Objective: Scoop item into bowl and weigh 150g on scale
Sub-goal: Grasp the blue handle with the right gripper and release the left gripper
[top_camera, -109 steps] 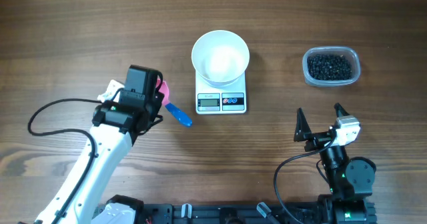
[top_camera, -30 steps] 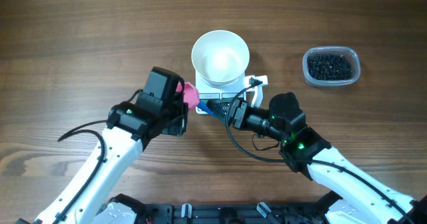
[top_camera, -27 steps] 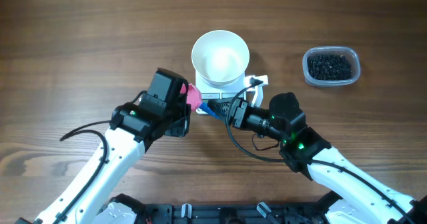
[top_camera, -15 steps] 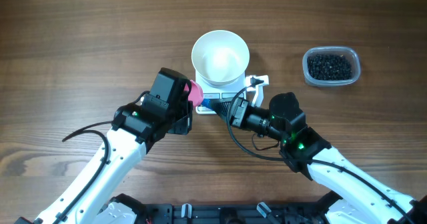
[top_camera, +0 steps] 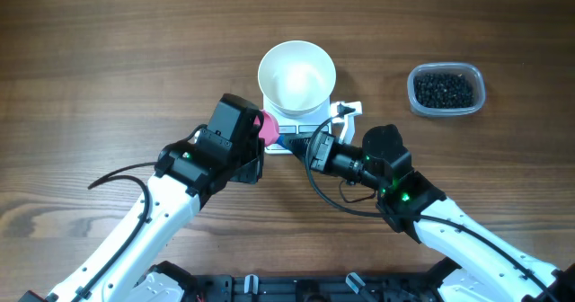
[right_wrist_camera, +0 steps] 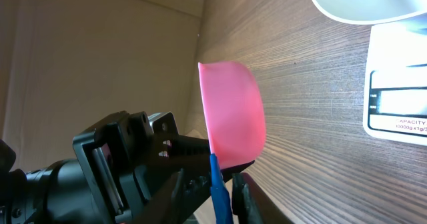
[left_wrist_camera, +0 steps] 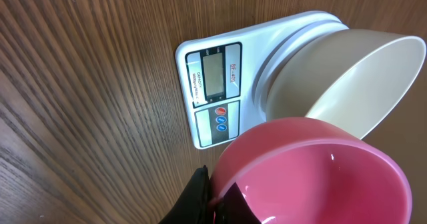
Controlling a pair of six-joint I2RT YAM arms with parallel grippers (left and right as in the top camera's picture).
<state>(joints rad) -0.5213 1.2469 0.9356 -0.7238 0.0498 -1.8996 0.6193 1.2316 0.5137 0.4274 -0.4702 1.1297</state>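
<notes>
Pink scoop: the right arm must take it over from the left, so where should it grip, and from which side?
Grip the blue handle: it sticks out thin and flat from the pink scoop toward the right gripper. Come in end-on, fingers flanking its flat faces; the left gripper clamps the cup end.

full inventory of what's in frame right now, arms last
round white bowl: one, white, empty, sitting on the scale.
flat white digital scale: one, white with a grey display, table centre, under the bowl.
small round black beads: many, black, all in the tub.
clear rounded plastic tub: one, clear, on the table to the right of the bowl.
pink plastic scoop with a blue handle: one, empty, held just in front of the scale.
wooden table: one, brown, under everything.
left gripper: one, black, shut on the scoop.
right gripper: one, black, fingers either side of the blue handle; whether it grips is unclear.
</notes>
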